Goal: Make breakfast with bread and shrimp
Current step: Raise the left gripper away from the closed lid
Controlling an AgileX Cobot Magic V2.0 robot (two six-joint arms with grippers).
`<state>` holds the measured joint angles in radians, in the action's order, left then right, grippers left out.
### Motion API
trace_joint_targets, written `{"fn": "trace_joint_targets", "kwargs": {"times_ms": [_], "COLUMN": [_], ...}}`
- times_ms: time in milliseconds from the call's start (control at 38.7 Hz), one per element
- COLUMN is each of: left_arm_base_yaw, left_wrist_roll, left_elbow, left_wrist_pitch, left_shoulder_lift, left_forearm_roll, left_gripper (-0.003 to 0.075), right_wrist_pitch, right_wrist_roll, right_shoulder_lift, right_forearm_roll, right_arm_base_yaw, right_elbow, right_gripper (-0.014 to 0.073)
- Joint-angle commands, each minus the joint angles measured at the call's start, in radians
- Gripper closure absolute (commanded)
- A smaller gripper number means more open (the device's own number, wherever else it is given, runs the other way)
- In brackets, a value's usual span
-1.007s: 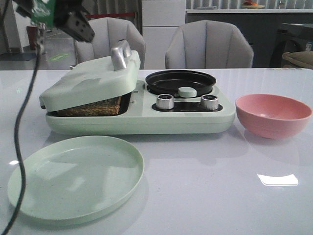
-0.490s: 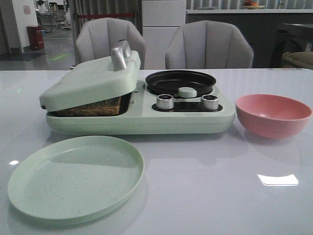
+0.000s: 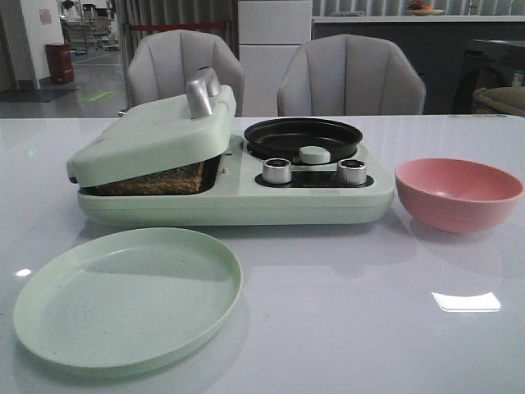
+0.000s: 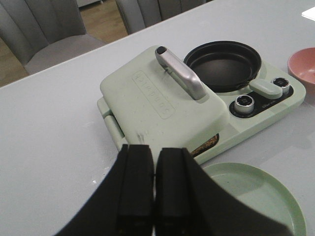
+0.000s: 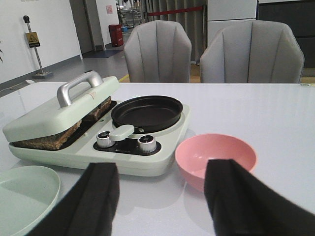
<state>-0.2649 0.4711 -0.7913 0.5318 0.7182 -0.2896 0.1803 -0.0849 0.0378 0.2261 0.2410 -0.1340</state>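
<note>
Grey chairs (image 3: pixel 349 74) are standing behind the white table (image 3: pixel 344 328). My left gripper (image 4: pixel 154 189) is hovering with its fingers pressed together, my right gripper (image 5: pixel 160 196) with its fingers spread wide. The bread (image 3: pixel 160 179) is sitting browned under the tilted lid (image 3: pixel 152 135) of the green breakfast maker (image 3: pixel 246 201). The pink bowl (image 3: pixel 458 193) is resting at its three o'clock, the green plate (image 3: pixel 127 295) at seven o'clock.

Matte black, blocky fingers are seen on the left gripper (image 4: pixel 155 191) and right gripper (image 5: pixel 162 201).
</note>
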Motion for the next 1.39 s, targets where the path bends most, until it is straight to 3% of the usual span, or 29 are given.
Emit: {"fn": "trace_joint_targets", "kwargs": {"times_ms": [0,336,542,1084,1368], "left_arm_base_yaw": [-0.009,-0.009,-0.009,-0.009,-0.009], "left_wrist_roll": [-0.014,-0.107,-0.167,-0.167,-0.167], "left_elbow": [0.045,0.286,0.408,0.422,0.422], "left_wrist_pitch": [-0.095,-0.075,-0.1,-0.116,-0.116], "left_shoulder_lift": [-0.111,-0.434,-0.511,-0.513,-0.513], "left_forearm_roll": [-0.008,0.058,0.054,0.054,0.054], "left_gripper": [0.0604,0.0604,0.0604,0.0608,0.0608], "right_wrist_pitch": [-0.082,-0.086,-0.094,-0.139,-0.051], "right_wrist_roll": [-0.009,-0.009,-0.009,-0.009,-0.009], "right_shoulder_lift": [0.012,0.012,0.012,0.023,0.258], "right_forearm_roll": [0.002,0.002,0.002,0.0,-0.057], "right_arm_base_yaw": [-0.005,-0.005,-0.005,-0.005,-0.005], "right_elbow": [-0.027,-0.027,-0.027,-0.066,-0.235], "right_gripper": [0.0106,0.0106,0.0106,0.0106,0.0106]}}
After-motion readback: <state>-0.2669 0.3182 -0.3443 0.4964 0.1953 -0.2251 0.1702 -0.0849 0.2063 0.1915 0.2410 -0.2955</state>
